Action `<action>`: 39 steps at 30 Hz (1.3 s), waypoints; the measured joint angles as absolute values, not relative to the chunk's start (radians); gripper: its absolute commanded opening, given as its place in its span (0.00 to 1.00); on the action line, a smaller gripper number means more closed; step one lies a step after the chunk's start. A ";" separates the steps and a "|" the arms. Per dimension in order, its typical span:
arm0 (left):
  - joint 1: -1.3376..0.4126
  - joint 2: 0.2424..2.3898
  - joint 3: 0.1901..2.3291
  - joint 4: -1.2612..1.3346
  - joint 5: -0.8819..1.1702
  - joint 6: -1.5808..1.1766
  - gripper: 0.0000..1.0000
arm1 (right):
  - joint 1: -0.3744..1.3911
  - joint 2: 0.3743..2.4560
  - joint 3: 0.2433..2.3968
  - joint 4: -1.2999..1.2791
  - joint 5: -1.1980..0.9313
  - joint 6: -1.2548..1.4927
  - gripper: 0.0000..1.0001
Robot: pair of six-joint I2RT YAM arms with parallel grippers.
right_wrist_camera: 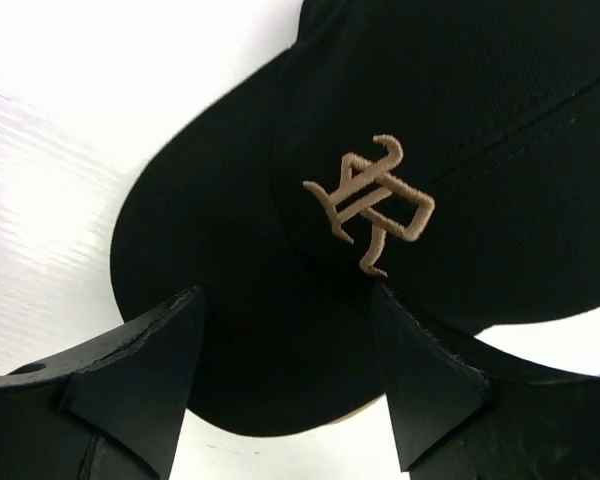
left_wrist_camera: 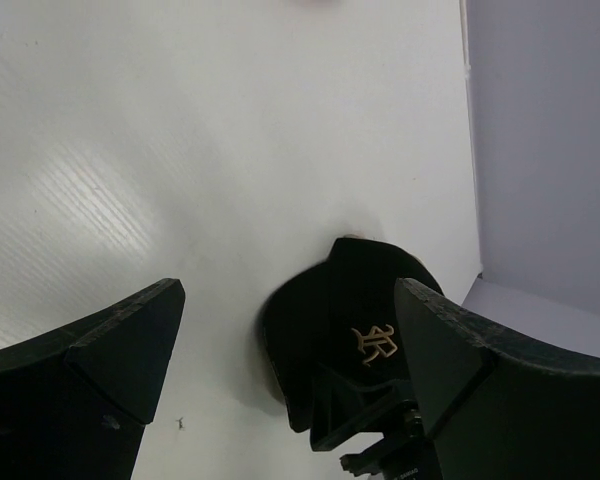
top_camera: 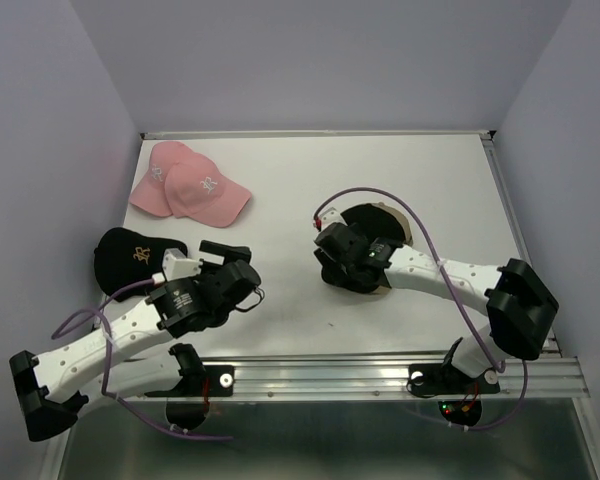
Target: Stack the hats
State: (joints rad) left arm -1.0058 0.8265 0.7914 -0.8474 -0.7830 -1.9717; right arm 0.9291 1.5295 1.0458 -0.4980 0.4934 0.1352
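Observation:
Two pink hats (top_camera: 190,188) lie overlapped at the far left. One black hat (top_camera: 130,255) lies at the left, beside my left arm. A second black hat (top_camera: 372,225) sits on top of a tan hat (top_camera: 407,223), of which only edges show; I cannot tell whether there is one tan hat or two. My right gripper (top_camera: 328,262) is open, its fingers over this black hat's brim (right_wrist_camera: 230,300) in the right wrist view. My left gripper (top_camera: 248,285) is open and empty above the table. The left wrist view shows the stacked black hat (left_wrist_camera: 365,320) ahead.
A white table (top_camera: 400,160) is enclosed by lilac walls. A metal rail (top_camera: 320,375) runs along the near edge. Purple cables loop from both arms.

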 measured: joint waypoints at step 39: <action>-0.986 0.657 0.819 -1.011 -0.794 -1.825 0.99 | 0.730 2.375 1.673 0.386 -0.231 1.110 0.92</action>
